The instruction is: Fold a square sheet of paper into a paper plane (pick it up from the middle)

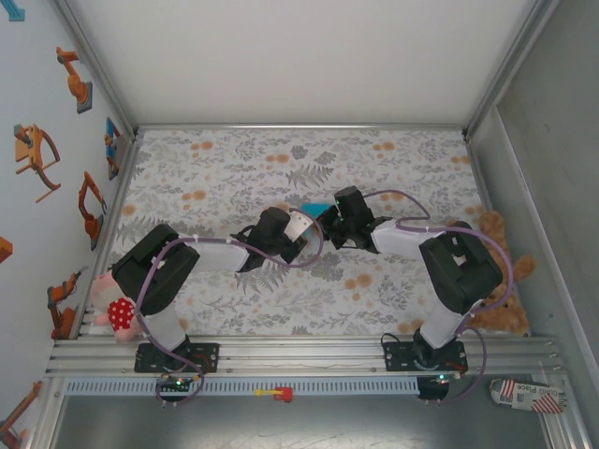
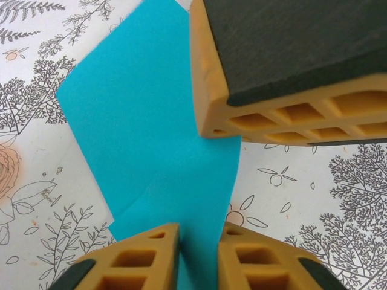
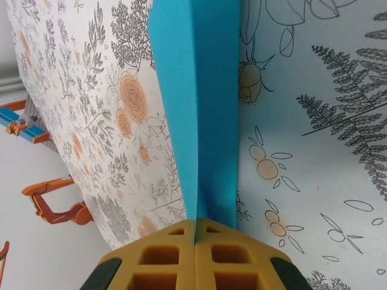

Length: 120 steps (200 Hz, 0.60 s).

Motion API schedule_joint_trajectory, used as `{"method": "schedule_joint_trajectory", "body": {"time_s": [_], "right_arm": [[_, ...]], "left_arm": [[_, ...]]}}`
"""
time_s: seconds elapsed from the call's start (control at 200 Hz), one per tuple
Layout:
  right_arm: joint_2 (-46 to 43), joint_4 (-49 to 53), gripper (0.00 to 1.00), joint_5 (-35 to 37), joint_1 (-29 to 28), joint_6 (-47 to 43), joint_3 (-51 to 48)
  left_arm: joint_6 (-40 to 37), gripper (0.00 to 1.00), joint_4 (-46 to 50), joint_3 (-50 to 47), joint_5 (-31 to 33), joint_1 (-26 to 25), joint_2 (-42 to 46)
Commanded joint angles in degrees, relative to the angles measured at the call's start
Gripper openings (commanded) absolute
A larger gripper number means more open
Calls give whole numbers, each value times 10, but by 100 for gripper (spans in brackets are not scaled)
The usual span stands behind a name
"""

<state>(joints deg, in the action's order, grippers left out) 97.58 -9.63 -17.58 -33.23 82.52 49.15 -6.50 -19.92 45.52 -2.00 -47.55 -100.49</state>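
Observation:
The square sheet of paper (image 1: 316,208) is bright turquoise, folded along a centre crease, and held up over the middle of the floral tablecloth (image 1: 234,168). My right gripper (image 3: 195,225) is shut on the folded edge of the paper (image 3: 199,90), which runs away from its fingertips as a narrow two-layer strip. In the left wrist view the paper (image 2: 139,121) spreads wide, and the right gripper's fingers (image 2: 284,60) clamp its far side. My left gripper (image 2: 198,241) has its jaws a small gap apart, with the near edge of the paper passing between them. Both grippers are close together, the left gripper (image 1: 307,227) and the right gripper (image 1: 334,217).
A pink and red plush toy (image 1: 112,304) lies by the left arm's base. A brown teddy bear (image 1: 501,281) sits at the table's right edge behind the right arm. Metal frame walls enclose the table on three sides.

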Motion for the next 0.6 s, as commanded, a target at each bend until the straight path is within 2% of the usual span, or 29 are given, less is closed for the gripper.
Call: {"method": "schedule_joint_trajectory", "body": {"time_s": [0.0,0.09,0.185,0.401,0.596], "right_arm": [[-3,22,18,5,2,-17,15],[-17,44,39,24,6,-32,14],[-37,71,50,46,17,-53,13],[-84,133,57,97,46,-97,9],[-116,169,58,132,60,-149,-1]], "left_arm": [[2,18,-3,-4,-12,-2,-6],[4,14,-2,-4,-11,-2,-9],[7,12,-2,-5,-17,-2,-11],[21,9,0,-4,-35,2,-10],[41,9,-1,-3,-61,7,-19]]}}
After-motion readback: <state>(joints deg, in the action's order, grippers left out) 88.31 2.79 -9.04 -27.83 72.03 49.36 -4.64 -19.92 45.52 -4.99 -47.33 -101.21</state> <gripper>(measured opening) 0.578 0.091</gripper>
